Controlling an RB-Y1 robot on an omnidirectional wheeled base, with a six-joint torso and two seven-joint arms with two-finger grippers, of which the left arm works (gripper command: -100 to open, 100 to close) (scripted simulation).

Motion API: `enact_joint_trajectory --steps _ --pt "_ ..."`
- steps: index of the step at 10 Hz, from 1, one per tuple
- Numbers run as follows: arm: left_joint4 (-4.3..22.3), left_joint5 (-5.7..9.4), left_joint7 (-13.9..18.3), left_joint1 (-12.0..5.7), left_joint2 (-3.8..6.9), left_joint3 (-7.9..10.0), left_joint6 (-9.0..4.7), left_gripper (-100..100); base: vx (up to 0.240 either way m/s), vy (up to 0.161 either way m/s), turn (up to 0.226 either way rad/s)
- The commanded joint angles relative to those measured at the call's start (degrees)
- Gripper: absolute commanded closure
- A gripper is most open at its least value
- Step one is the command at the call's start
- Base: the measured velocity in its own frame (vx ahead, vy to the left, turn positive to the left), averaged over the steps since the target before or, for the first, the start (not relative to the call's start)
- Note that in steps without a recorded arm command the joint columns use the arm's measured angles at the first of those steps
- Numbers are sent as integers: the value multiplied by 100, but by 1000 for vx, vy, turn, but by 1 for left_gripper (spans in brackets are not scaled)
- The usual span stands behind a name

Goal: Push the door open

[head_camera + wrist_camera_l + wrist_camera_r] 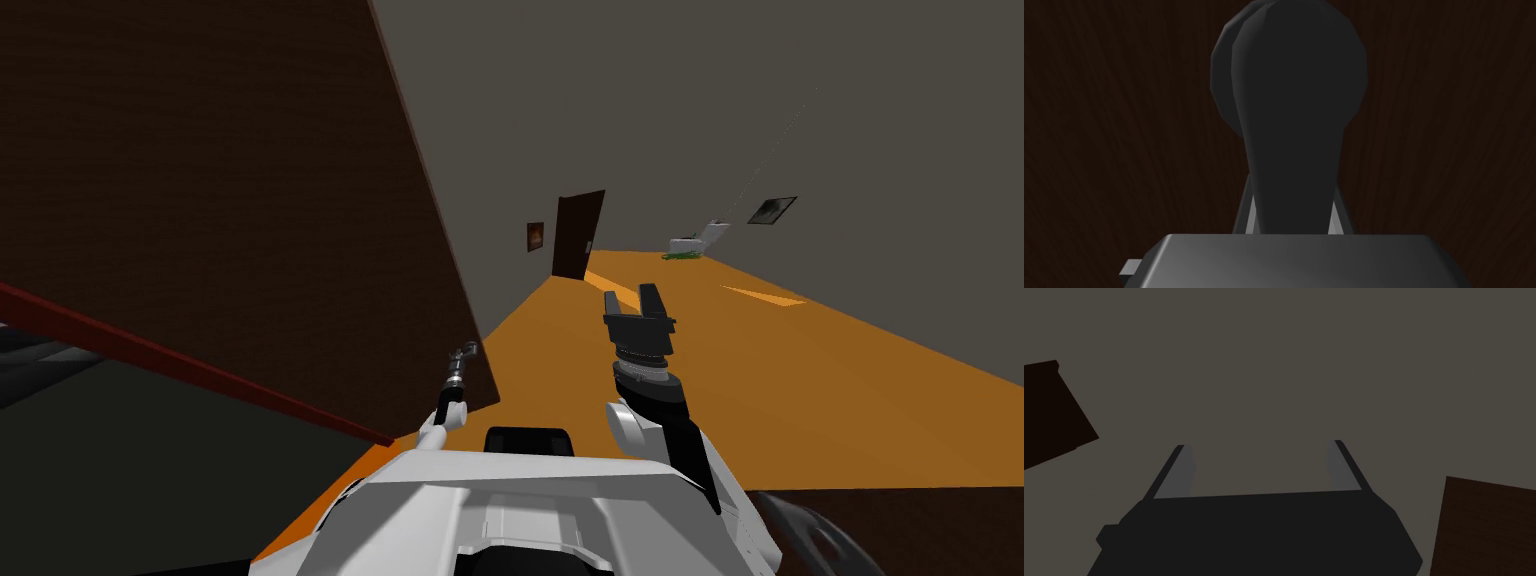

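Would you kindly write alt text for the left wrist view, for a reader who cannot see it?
The left gripper is shut on a dark door handle, its fingers pressing the handle's sides. Behind lies the dark brown, wood-grained door.

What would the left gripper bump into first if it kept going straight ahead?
The dark door handle: the left gripper is shut on it, fingers pressing its sides. Just behind it stands the dark brown door, so that probably comes next.
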Motion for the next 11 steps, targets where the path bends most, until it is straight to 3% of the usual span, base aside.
enact_joint_trajectory --steps 1,8,11 --pt "16 69 -36 -9 24 125 -39 100 126 -79 37" --pt "38 241 -148 -3 8 429 -50 100 176 -64 63" --pt "62 331 -192 51 80 583 -58 100 141 -20 53"
